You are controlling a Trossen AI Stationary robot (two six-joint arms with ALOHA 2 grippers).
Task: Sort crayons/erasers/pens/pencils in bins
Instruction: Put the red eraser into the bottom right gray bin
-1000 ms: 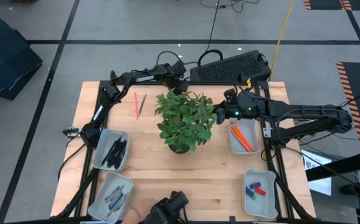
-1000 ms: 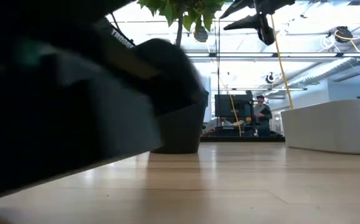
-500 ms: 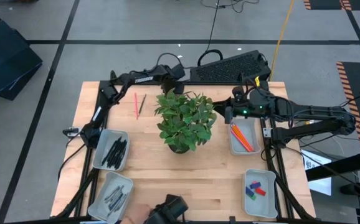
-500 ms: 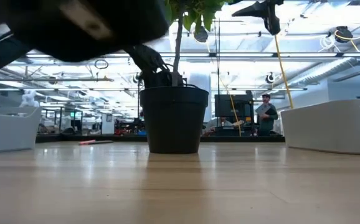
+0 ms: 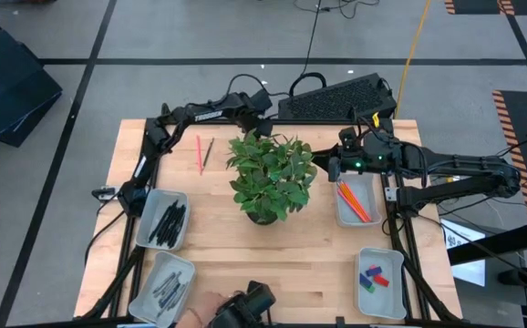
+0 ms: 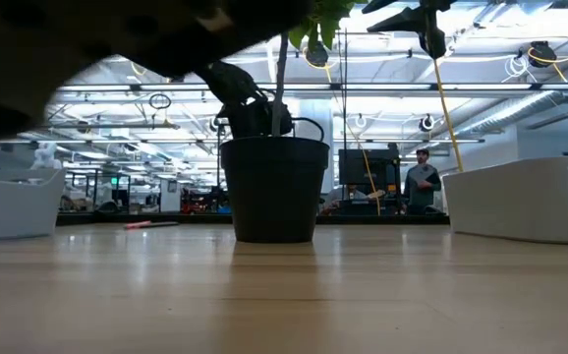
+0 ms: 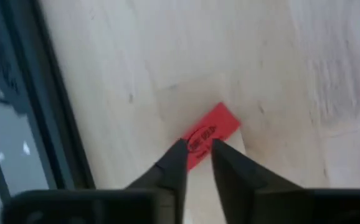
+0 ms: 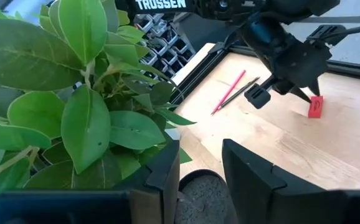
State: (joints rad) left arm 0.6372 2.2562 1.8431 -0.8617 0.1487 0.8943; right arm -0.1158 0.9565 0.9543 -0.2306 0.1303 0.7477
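Near edge first: you have two pale bins on the left, the front one [image 5: 163, 284] holding grey-black sticks, the one behind it [image 5: 162, 220] holding black pens [image 5: 170, 221]. At the front right, a bin [image 5: 379, 271] carries blue, green and red erasers [image 5: 371, 276]. A dark blurred object [image 5: 245, 306] sits at the front edge in the middle, and it darkens the top left of the low view.

Mid-table: the wood [image 5: 318, 246] between the front bins is bare and smooth. The black pot [image 6: 274, 187] with its leafy plant [image 5: 271, 175] stands near the centre, well apart from every bin. On the right side a fourth bin [image 5: 355, 198] holds orange and red pencils [image 5: 353, 202].

The right gripper [image 8: 198, 165] hangs beside the plant, high over the inner end of that pencil bin; its fingers are parted with nothing between them.

Far side: a red pencil [image 5: 199, 154] and a dark one [image 5: 207, 153] lie loose on the wood left of the plant. The left gripper [image 7: 195, 152] is down at the far edge behind the plant, close to the table frame. Its tips are nearly together at one end of a flat red eraser [image 7: 208, 134] lying on the wood; you cannot tell from these views whether they are squeezing it. A black case with a handle lies just past the far edge.
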